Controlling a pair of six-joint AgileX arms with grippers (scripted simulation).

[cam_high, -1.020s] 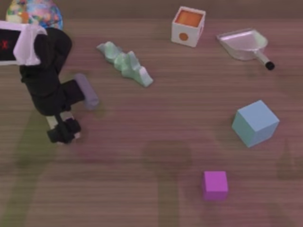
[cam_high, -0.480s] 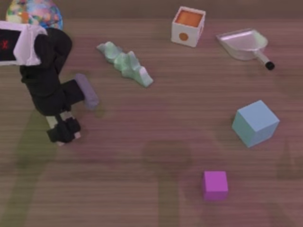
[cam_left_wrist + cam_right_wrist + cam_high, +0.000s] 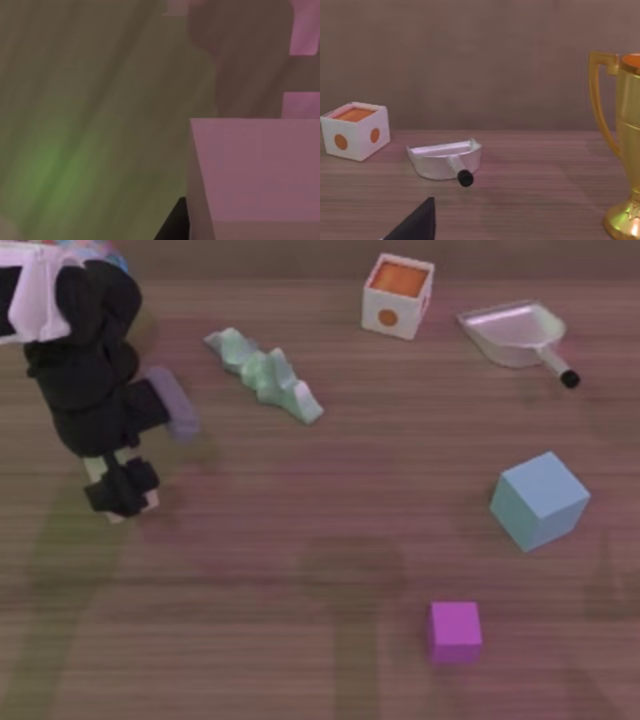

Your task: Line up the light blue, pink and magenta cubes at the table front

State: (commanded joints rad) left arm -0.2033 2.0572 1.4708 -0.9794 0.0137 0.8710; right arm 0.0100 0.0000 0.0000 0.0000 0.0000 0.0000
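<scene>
In the top view my left gripper [image 3: 120,492] hangs over the left part of the table [image 3: 300,500], pointing down. It is shut on the pink cube [image 3: 255,175], which fills much of the left wrist view; from above only a pale sliver of it shows under the fingers. The light blue cube [image 3: 538,500] lies at the right, and the small magenta cube [image 3: 455,631] lies nearer the front, left of it. My right gripper [image 3: 425,222] shows only as a dark tip in the right wrist view; that arm is outside the top view.
A white box with an orange inside [image 3: 397,295] and a silvery scoop [image 3: 515,332] stand at the back right. A jagged pale green piece [image 3: 265,375] lies at the back middle. A gold trophy [image 3: 625,150] shows in the right wrist view.
My left arm and gripper have shifted toward the back left of the table with the pink cube. The light blue and magenta cubes have not moved.
</scene>
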